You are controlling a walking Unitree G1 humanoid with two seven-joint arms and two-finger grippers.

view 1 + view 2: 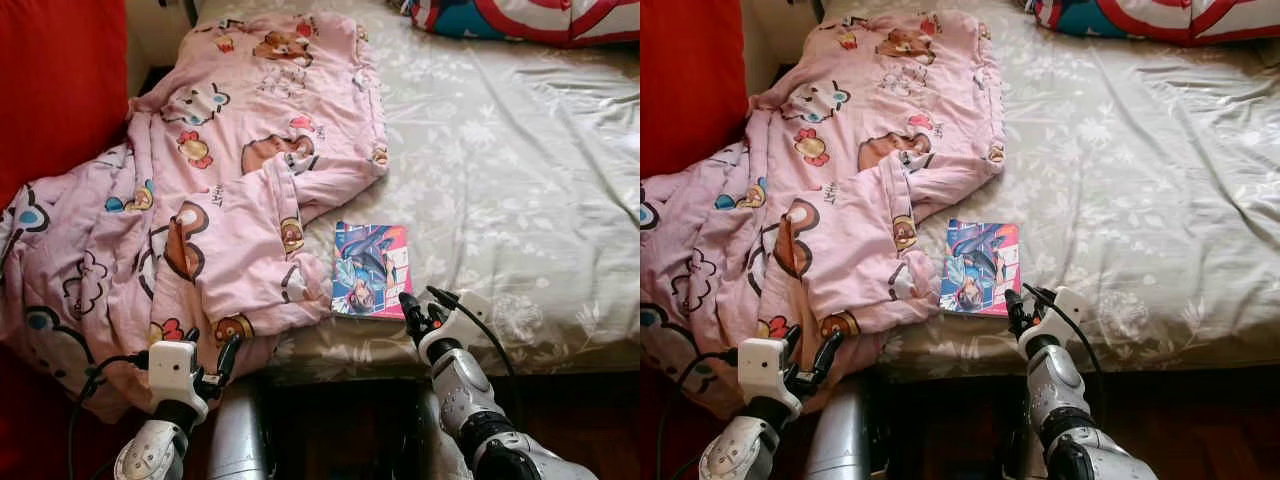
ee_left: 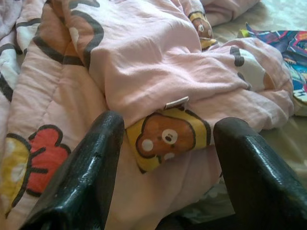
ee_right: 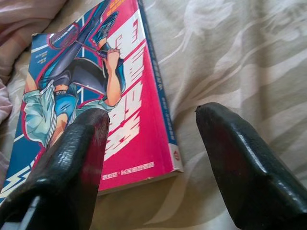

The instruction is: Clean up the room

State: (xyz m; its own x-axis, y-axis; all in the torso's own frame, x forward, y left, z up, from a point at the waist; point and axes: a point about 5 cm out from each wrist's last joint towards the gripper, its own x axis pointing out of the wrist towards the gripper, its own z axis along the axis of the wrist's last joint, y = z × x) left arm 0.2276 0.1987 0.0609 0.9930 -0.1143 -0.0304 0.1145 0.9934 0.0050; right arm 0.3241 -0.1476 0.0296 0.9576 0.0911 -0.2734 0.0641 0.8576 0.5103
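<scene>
Soft, even daylight is falling across the crumpled grey floral bedsheet, brightening toward the upper right of the head views. Deep shadow is pooling under the bed's front edge along the bottom. In the wrist views, the near black fingers are showing glossy highlights and slight blur.
</scene>
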